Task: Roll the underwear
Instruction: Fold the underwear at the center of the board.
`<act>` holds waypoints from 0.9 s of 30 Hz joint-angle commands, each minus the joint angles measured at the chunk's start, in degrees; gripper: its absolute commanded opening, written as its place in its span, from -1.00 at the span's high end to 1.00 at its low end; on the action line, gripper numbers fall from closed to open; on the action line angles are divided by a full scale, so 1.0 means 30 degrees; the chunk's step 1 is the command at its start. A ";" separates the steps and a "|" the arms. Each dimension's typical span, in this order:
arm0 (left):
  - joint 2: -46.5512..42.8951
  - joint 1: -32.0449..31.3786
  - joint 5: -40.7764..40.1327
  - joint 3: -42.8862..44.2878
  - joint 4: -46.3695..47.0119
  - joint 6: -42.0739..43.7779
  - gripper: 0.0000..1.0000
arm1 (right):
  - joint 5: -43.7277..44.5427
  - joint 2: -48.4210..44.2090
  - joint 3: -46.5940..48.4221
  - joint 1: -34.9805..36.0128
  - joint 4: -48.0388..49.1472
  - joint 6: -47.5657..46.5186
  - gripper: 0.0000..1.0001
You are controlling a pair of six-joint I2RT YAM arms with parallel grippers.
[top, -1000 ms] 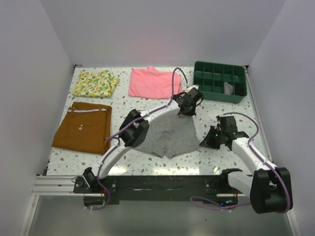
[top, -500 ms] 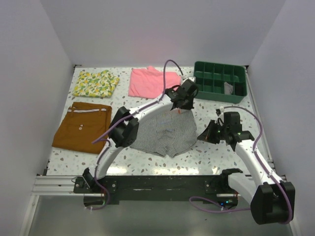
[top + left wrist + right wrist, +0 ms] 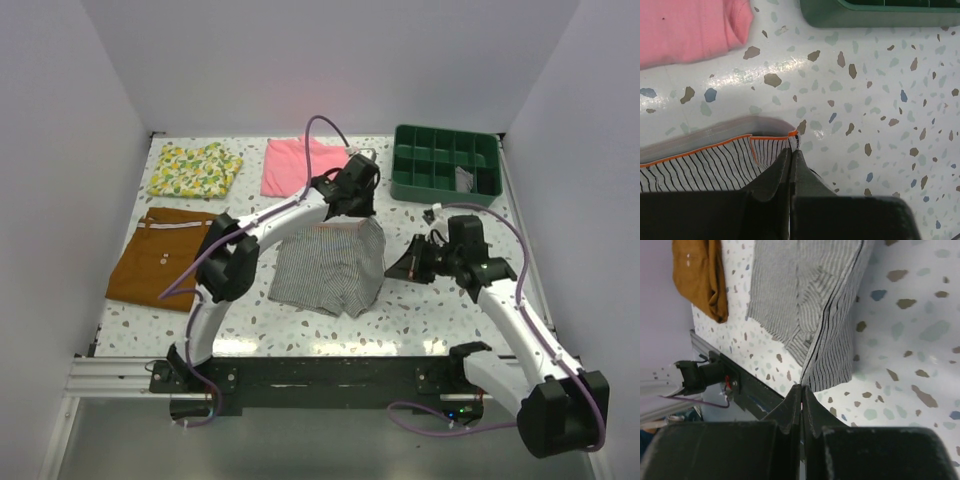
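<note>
The grey-and-white striped underwear (image 3: 320, 268) lies mid-table with its right side lifted off the surface. My left gripper (image 3: 357, 216) is shut on the far right waistband corner; the left wrist view shows the orange-edged band (image 3: 715, 159) pinched between the tips of that gripper (image 3: 792, 150). My right gripper (image 3: 394, 272) is shut on the near right leg hem. In the right wrist view the striped fabric (image 3: 805, 290) hangs down to the closed tips of that gripper (image 3: 802, 388).
Rust-brown shorts (image 3: 165, 262) lie at the left, also in the right wrist view (image 3: 697, 275). A pink folded garment (image 3: 298, 167) and a yellow patterned cloth (image 3: 195, 168) lie at the back. A green compartment tray (image 3: 440, 196) stands back right.
Both grippers have moved left and away from the bases, carrying the underwear's right edge with them. The garment's right side has risen and the garment looks narrower.
</note>
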 commanded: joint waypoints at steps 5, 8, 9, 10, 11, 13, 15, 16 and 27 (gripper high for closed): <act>-0.2996 0.1035 0.0541 -0.2150 0.1550 0.0244 1.00 | 0.0862 0.1023 0.2363 0.3572 0.1329 0.1683 1.00; -0.3902 0.1592 0.0804 -0.3292 0.2048 0.0243 1.00 | 0.1477 0.1608 0.2832 0.4568 0.1446 0.1918 1.00; -0.4110 0.1738 0.0863 -0.3588 0.2252 0.0244 1.00 | 0.1596 0.1784 0.3094 0.4831 0.1476 0.1977 1.00; -0.4315 0.1943 0.0892 -0.3881 0.2341 0.0244 1.00 | 0.1771 0.1959 0.3212 0.5327 0.1476 0.2007 1.00; -0.4752 0.2061 0.0922 -0.4435 0.2458 0.0244 1.00 | 0.2063 0.2338 0.3387 0.5593 0.1418 0.2007 1.00; -0.5193 0.2411 0.0980 -0.4965 0.2752 0.0244 1.00 | 0.2416 0.2692 0.3856 0.6265 0.1417 0.2065 1.00; -0.5808 0.2617 0.0952 -0.5698 0.2898 0.0244 1.00 | 0.2709 0.3249 0.4296 0.6678 0.1534 0.2300 1.00; -0.6217 0.2822 0.0951 -0.5990 0.3015 0.0244 1.00 | 0.2855 0.3482 0.4442 0.7144 0.1680 0.2387 1.00; -0.7656 0.5193 0.2149 -1.0064 0.5211 0.1063 1.00 | 0.2534 0.6763 0.5527 0.9022 0.4257 0.4497 1.00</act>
